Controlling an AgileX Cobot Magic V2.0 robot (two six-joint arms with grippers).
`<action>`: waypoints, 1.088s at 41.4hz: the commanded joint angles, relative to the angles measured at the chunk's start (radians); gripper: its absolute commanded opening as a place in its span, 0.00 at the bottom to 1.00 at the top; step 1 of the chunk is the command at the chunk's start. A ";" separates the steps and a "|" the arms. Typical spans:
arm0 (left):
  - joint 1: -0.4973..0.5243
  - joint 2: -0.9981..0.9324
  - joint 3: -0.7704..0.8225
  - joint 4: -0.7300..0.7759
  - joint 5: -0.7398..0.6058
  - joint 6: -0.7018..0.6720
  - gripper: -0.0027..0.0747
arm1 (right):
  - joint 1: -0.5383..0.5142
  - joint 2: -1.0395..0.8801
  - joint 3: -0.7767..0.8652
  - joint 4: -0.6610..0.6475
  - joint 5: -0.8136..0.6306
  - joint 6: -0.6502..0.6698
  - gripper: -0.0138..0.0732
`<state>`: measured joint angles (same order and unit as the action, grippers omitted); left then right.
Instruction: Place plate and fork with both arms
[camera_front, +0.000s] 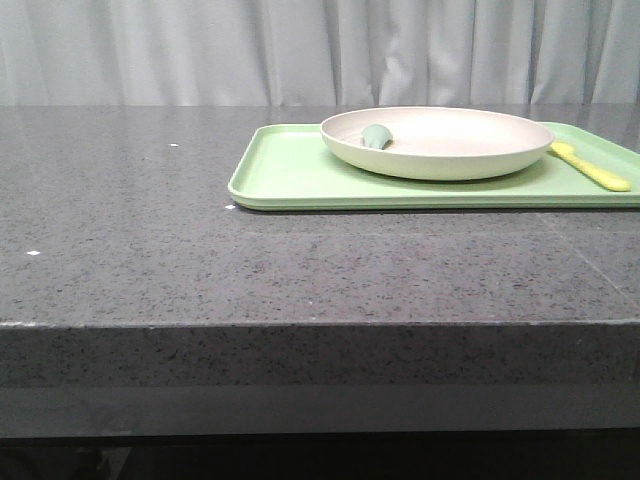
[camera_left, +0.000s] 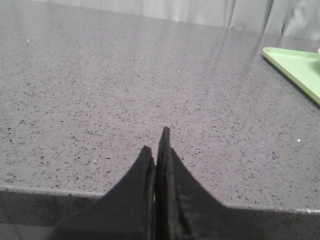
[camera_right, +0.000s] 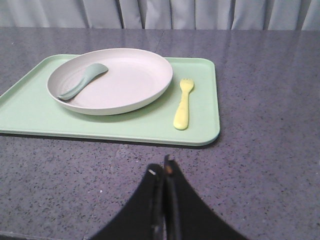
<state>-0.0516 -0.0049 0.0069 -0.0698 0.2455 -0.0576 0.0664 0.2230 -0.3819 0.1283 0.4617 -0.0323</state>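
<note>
The cream plate (camera_front: 437, 143) sits on a light-green tray (camera_front: 290, 175) at the right of the table; it also shows in the right wrist view (camera_right: 112, 80). The pale-yellow fork (camera_front: 590, 166) lies on the tray to the right of the plate, also seen in the right wrist view (camera_right: 183, 103). My right gripper (camera_right: 161, 171) is shut and empty, over the table in front of the tray. My left gripper (camera_left: 156, 144) is shut and empty near the table's front edge, left of the tray (camera_left: 297, 67). Neither gripper shows in the front view.
A small grey-green spoon-like utensil (camera_right: 82, 81) lies inside the plate at its left side, also seen in the front view (camera_front: 376, 137). The grey speckled table (camera_front: 150, 230) has its front edge (camera_front: 300, 325) near me. Pale curtains hang behind.
</note>
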 joint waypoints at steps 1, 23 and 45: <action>0.002 -0.024 0.002 -0.003 -0.074 0.002 0.01 | 0.000 0.011 -0.026 0.000 -0.081 -0.011 0.13; 0.002 -0.024 0.002 -0.003 -0.074 0.002 0.01 | -0.001 0.011 -0.026 0.000 -0.080 -0.011 0.13; 0.002 -0.024 0.002 -0.003 -0.074 0.002 0.01 | -0.006 -0.071 0.119 -0.062 -0.205 -0.012 0.13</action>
<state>-0.0516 -0.0049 0.0069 -0.0698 0.2488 -0.0576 0.0664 0.1735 -0.2891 0.0833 0.3818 -0.0327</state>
